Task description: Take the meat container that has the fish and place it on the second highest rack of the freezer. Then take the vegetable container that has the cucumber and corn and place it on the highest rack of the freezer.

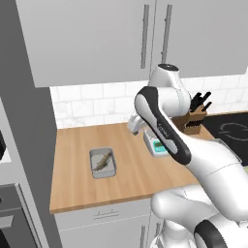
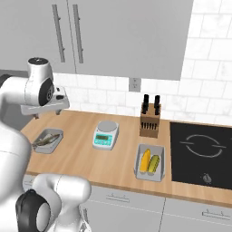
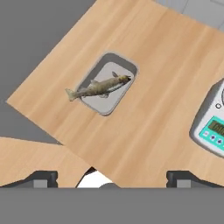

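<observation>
Fish tray [image 1: 102,162]: grey metal, shallow, on wooden counter [image 1: 77,145] toward its left end; lies flat, nothing touching it.
Fish [image 3: 99,87]: one whole, brownish, laid lengthwise in the tray, tail poking over one short rim in hand view.
Claw [image 3: 112,178]: above counter, well apart from fish tray; tips spread wide, nothing between them. In right base view hand [image 2: 45,106] hangs over counter's left part, higher than the tray.
Veg tray [image 2: 151,162]: grey, on counter just left of the cooktop, near front edge; well apart from fish tray.
Corn [image 2: 145,160]: yellow, left side of veg tray.
Cucumber [image 2: 154,163]: yellow-green, right side, touching corn.
Scale [image 2: 106,134]: white w/ teal front panel, on counter betw. the two trays.
Knife block [image 2: 150,120]: wooden, black handles up, behind veg tray near tiled wall.
Cooktop [image 2: 203,152]: black, right end of counter.
Cabinets [image 2: 113,31]: grey, bar handles, above counter.
</observation>
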